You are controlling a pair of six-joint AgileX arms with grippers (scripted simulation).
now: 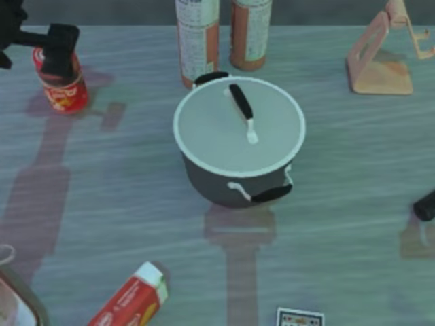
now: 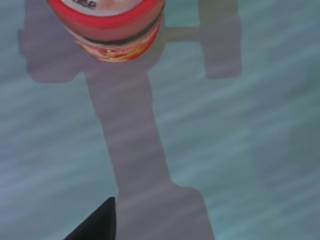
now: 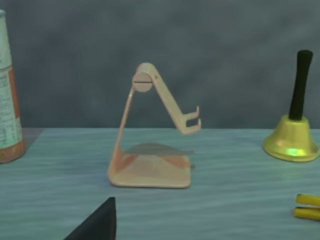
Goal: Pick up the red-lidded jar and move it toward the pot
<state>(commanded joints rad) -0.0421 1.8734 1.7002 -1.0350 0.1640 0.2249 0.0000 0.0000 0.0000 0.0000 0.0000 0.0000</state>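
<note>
Jar-lift pending: my left gripper [image 1: 60, 51] covers the red-lidded jar [image 1: 66, 92] upper left, jaws' state unclear; the pot [image 1: 238, 146] awaits centre.

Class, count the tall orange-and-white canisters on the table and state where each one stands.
2. One canister stands at the far edge just behind the pot; the other canister stands beside it, to its right. Neither looks hidden.

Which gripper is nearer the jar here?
Left. The left gripper is right above the jar at the table's far left; the right gripper sits at the right edge, beyond the pot.
</note>
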